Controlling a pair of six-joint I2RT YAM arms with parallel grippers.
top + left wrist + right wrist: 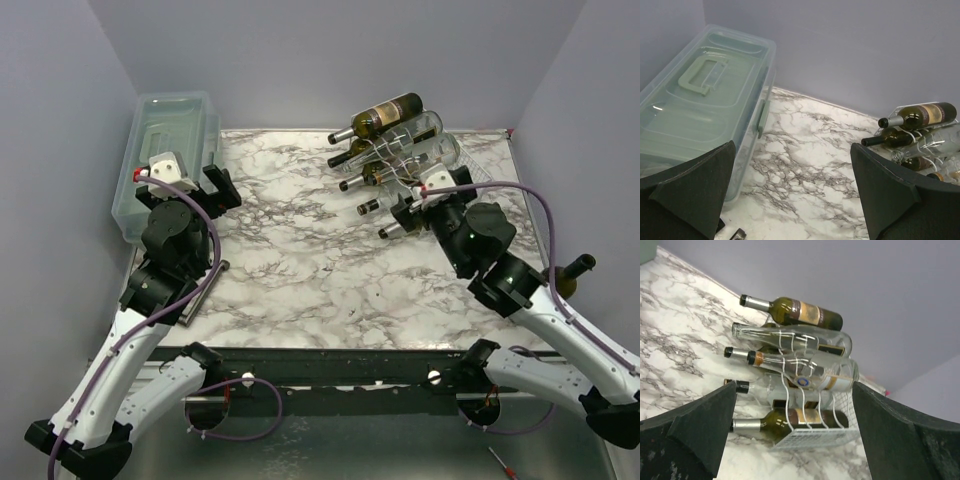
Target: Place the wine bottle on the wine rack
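The right gripper point(794, 390) stands wide open and holds nothing, just short of the wine rack point(810, 438) on the marble table point(300, 280). The wine bottle point(790, 419) lies in the rack's lowest slot, neck toward the left, with other bottles stacked above it. The left gripper point(792, 145) is also spread open and empty, beside the lidded plastic bin point(705, 95) at the far left.
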